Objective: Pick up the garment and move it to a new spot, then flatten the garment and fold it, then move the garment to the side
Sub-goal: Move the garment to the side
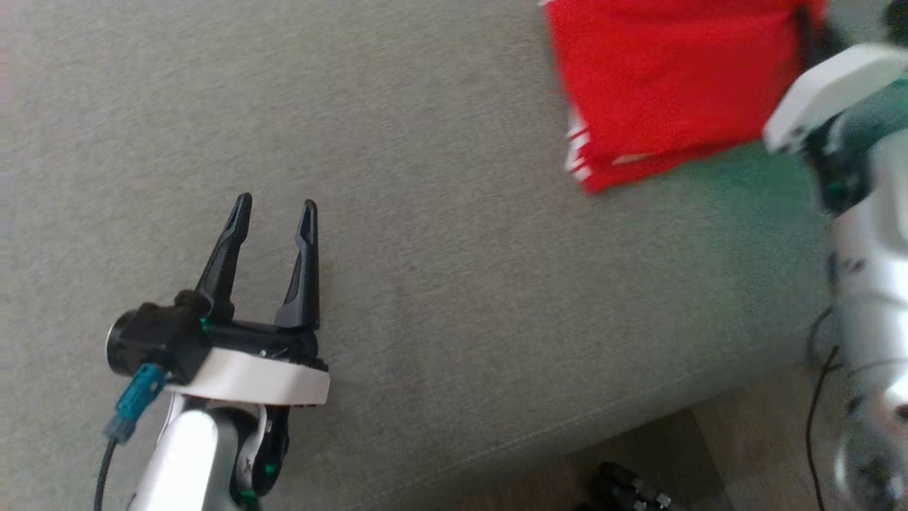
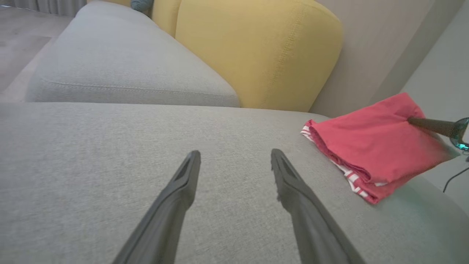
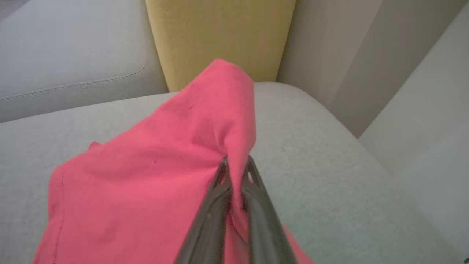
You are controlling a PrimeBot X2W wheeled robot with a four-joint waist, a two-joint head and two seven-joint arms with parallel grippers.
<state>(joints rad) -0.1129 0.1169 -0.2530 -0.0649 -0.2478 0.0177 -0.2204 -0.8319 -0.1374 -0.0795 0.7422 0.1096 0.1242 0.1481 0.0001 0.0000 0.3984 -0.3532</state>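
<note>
The garment (image 1: pixel 667 78) is a folded red cloth with white-striped trim, lying at the upper right of the grey sofa seat (image 1: pixel 440 284). My right gripper (image 3: pixel 236 163) is shut on a raised fold of the garment (image 3: pixel 154 176), its fingers pinching the cloth near the far right edge. From the left wrist view the garment (image 2: pixel 370 143) lies to the right, with a dark finger of the right gripper (image 2: pixel 430 125) reaching into it. My left gripper (image 1: pixel 275 209) hovers open over bare seat at the lower left, well apart from the garment, nothing between its fingers (image 2: pixel 183 183).
A yellow back cushion (image 2: pixel 263 51) stands behind the seat, with a second grey seat cushion (image 2: pixel 121 69) to its left. The seat's front edge (image 1: pixel 603 426) runs along the lower right, with floor and a dark object (image 1: pixel 631 490) below. A pale wall (image 3: pixel 366 55) rises at the right.
</note>
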